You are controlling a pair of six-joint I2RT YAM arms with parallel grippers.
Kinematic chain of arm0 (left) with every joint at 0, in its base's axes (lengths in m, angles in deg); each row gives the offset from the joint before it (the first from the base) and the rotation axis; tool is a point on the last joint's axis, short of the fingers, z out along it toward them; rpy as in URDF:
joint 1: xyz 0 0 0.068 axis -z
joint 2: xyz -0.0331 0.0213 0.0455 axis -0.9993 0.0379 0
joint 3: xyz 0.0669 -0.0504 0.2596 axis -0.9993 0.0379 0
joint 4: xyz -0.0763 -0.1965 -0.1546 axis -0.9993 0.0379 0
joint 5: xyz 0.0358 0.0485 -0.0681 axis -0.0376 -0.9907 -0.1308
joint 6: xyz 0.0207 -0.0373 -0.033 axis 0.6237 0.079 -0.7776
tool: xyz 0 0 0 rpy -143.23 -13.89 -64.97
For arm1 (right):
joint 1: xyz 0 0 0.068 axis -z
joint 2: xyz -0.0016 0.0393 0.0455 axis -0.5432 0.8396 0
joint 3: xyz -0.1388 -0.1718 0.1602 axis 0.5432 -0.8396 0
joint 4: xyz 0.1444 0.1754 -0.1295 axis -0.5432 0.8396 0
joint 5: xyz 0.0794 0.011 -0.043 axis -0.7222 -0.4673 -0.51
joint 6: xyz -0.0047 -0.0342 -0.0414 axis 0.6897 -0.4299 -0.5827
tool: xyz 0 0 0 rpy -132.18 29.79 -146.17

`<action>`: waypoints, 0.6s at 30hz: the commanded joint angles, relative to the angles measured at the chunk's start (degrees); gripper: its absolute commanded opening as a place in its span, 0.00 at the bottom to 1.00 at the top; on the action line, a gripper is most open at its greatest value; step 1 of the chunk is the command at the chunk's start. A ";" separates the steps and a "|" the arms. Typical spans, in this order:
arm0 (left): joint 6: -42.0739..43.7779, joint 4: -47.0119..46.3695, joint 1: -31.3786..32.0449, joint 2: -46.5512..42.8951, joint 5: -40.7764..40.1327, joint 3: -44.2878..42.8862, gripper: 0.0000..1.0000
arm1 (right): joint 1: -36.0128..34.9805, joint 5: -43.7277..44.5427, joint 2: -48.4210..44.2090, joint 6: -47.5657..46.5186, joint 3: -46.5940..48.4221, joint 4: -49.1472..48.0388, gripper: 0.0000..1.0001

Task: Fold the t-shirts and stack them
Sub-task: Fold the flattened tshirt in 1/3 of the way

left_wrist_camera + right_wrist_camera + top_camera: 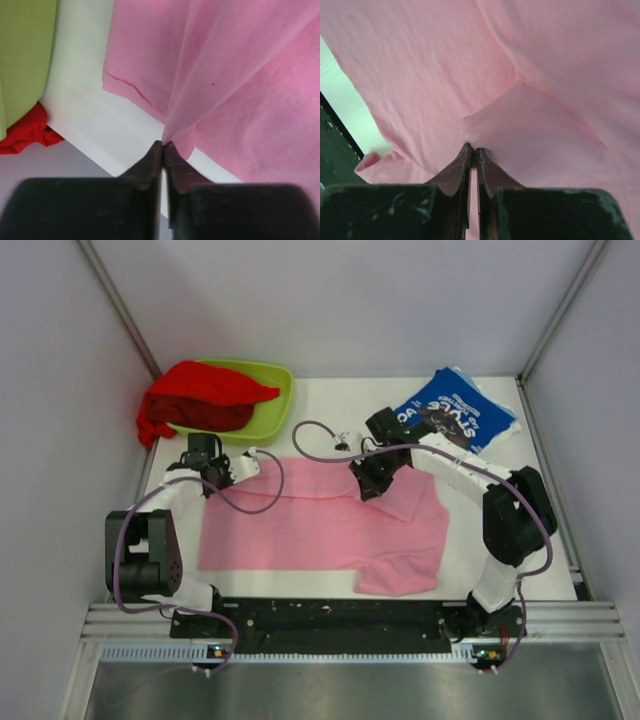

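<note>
The light pink t-shirt [310, 525] lies spread on the white table. My left gripper [212, 478] is shut on its far left edge; in the left wrist view the tips [163, 146] pinch a pink fold [240, 75]. My right gripper [368, 483] is shut on the shirt's far edge right of centre; in the right wrist view the tips [472, 150] pinch a raised pink fold [520, 125]. The red t-shirt [205, 400] lies bunched in the lime-green tray [275, 405]. The blue t-shirt [460, 410] with white lettering lies folded at the far right.
The tray stands at the far left corner; its green wall [25, 55] and red cloth [22, 132] show in the left wrist view. A black rail [330, 615] runs along the near edge.
</note>
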 commanded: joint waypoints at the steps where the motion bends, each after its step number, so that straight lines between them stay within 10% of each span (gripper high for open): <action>1: 1.84 2.29 -0.08 0.33 -0.21 -1.84 0.23 | -0.43 -4.73 3.93 0.26 5.86 -2.67 0.08; 3: 2.11 3.96 -0.08 -0.10 0.85 -1.93 0.55 | -0.43 -4.73 6.13 0.79 7.88 -3.37 0.16; 5: 1.67 4.84 0.00 -1.59 3.56 -2.27 0.66 | -0.43 -2.45 7.36 2.88 9.55 -3.55 0.31; 11: -2.80 7.40 5.96 -7.30 16.13 -5.61 0.66 | 5.70 -4.38 -6.13 18.52 0.36 -11.97 0.61; 18: -10.27 3.53 30.38 -6.01 20.97 -7.28 0.47 | 16.96 5.56 -21.10 36.29 -23.81 -18.83 0.56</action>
